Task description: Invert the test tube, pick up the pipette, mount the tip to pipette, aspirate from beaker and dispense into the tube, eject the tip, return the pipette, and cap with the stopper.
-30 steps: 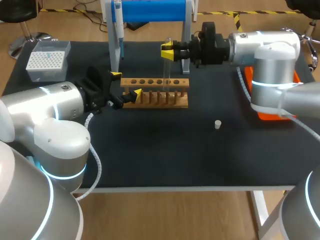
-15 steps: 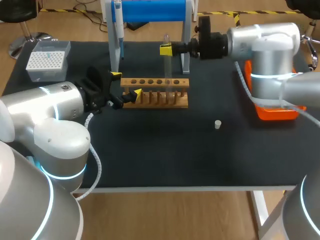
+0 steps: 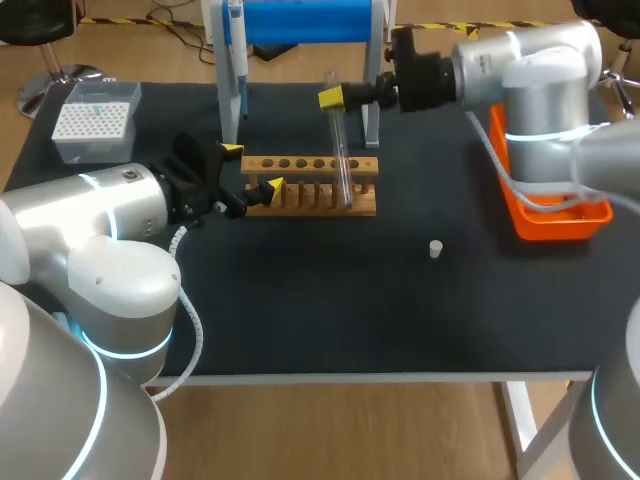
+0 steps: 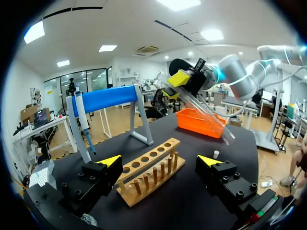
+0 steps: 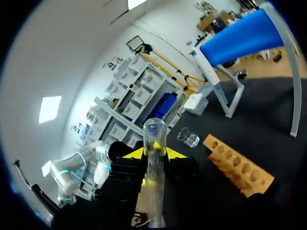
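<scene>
Black tabletop point(image 3: 300, 300): our right gripper point(image 3: 333, 97) clamps the clear glass test tube point(image 3: 340, 150), tilted, above the light wooden peg rack point(image 3: 310, 185). Our left gripper point(image 3: 252, 168) sits at the rack's left end, fingers spread wide, gripping nothing.

right hand point(image 3: 333, 97) rotated, test tube point(image 3: 341, 150) tilted

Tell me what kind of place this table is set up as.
Probably a chemistry lab bench staged for robot practice: a wooden test tube rack, a clear test tube held in the right gripper, and a pipette hanging on a blue stand.
</scene>
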Robot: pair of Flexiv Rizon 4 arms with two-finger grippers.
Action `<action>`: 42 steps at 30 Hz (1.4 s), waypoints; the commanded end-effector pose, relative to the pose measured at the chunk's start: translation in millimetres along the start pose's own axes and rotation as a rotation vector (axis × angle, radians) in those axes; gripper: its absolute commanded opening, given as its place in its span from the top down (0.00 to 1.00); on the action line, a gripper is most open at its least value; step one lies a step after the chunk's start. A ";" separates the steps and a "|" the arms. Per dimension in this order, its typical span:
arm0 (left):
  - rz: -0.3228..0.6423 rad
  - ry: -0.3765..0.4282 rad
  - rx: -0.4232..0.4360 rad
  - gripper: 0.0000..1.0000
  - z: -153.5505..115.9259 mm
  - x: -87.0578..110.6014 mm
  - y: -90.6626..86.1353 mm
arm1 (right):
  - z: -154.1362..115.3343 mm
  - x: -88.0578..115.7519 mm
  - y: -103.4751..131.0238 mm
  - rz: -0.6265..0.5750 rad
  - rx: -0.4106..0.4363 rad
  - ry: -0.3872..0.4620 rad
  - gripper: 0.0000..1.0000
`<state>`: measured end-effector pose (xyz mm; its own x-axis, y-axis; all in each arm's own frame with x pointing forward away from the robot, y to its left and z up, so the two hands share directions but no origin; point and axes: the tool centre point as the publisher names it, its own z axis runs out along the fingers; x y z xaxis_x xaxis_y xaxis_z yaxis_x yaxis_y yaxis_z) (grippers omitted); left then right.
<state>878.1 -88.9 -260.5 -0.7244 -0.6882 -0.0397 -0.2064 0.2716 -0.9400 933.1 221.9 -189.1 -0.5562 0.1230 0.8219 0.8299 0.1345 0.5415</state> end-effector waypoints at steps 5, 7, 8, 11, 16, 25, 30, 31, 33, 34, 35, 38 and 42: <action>-0.001 0.008 0.000 0.00 -1.0 -1.5 0.1 | -1.5 -4.9 -2.7 0.643 0.184 -0.008 1.00; -0.001 0.008 0.000 0.00 -1.0 -1.5 0.1 | -4.0 -7.1 -6.2 0.663 0.206 0.021 1.00; -0.001 0.008 0.000 0.00 -1.0 -1.5 0.1 | -5.3 -8.7 -7.6 0.659 0.199 0.022 1.00; -0.001 0.008 0.000 0.00 -1.0 -1.5 0.1 | -9.3 -12.1 -9.5 0.659 0.187 0.073 1.00; -0.001 0.008 0.000 0.00 -1.0 -1.5 0.1 | -16.7 -15.3 -12.3 0.662 0.164 0.142 1.00; -0.001 0.008 0.000 0.00 -1.0 -1.5 0.1 | -29.8 -22.4 -13.5 0.615 0.095 0.173 1.00; -0.001 0.008 0.000 0.00 -1.0 -1.5 0.1 | -32.4 -23.8 -13.9 0.592 0.079 0.182 1.00; -0.001 0.008 0.000 0.00 -1.0 -1.5 0.1 | -32.9 -23.6 -13.4 0.592 0.075 0.194 1.00; -0.001 0.008 0.000 0.00 -1.0 -1.5 0.1 | -33.8 -22.3 -12.0 0.592 0.061 0.211 1.00; -0.001 0.008 0.000 0.00 -1.0 -1.5 0.1 | -34.3 -21.4 -11.2 0.597 0.056 0.226 1.00; -0.001 0.008 0.000 0.00 -1.0 -1.5 0.1 | -34.7 -20.4 -10.6 0.601 0.047 0.239 1.00; -0.001 0.008 0.000 0.00 -1.0 -1.5 0.1 | -34.9 -16.0 -9.9 0.611 0.044 0.273 1.00; -0.001 0.008 0.000 0.00 -1.0 -1.5 0.1 | -32.3 -11.7 -12.1 0.605 0.052 0.278 1.00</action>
<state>878.1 -88.9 -260.5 -0.7244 -0.6882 -0.0398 -0.2064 0.2716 -0.9400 931.1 186.5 -199.9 0.0467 -0.0638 0.9969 0.9849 0.1692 -0.0353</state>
